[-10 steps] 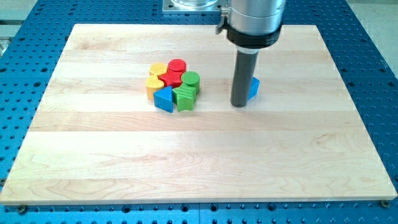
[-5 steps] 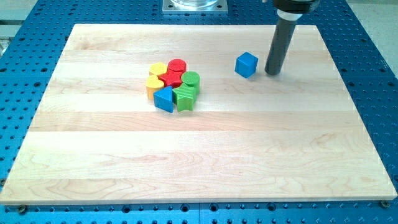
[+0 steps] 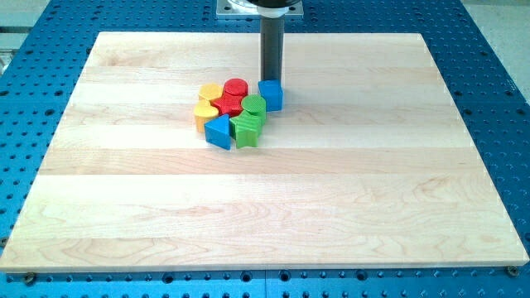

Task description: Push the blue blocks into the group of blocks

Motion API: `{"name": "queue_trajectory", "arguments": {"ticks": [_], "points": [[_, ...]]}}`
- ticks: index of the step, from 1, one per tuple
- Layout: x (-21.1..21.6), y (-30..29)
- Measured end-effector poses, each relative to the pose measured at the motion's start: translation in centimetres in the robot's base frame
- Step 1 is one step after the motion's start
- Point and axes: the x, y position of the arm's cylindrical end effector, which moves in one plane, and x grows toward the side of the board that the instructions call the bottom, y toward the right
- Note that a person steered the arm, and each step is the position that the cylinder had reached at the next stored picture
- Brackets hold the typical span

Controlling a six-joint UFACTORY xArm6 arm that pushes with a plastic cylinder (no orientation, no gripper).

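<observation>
My tip (image 3: pixel 270 80), a bare rod with no pincer, touches the blue cube (image 3: pixel 271 95) from the view's top, the group (image 3: pixel 229 112) just left.

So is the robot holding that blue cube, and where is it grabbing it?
Nothing is held. My tip is a plain rod that only pushes; it stands just behind the blue cube, toward the view's top. The cube sits beside the green cylinder.

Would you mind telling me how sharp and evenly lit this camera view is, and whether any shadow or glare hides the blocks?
Camera view: sharp throughout, evenly lit; no glare on the pale wooden board. Soft, short shadows only. The dark rod's top is cropped at the view's top; my tip sits just behind the blue cube, which is right beside the green cylinder of the group, contact unclear.
</observation>
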Motion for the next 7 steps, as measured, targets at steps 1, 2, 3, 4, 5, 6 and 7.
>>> {"name": "queue_trajectory", "arguments": {"ticks": [1, 2, 3, 4, 5, 6, 7], "points": [[0.4, 4.7], [1.4, 4.0], [1.4, 2.4], [3.1, 2.1], [4.3, -1.0], [4.3, 0.1], [2.3, 3.1]]}}
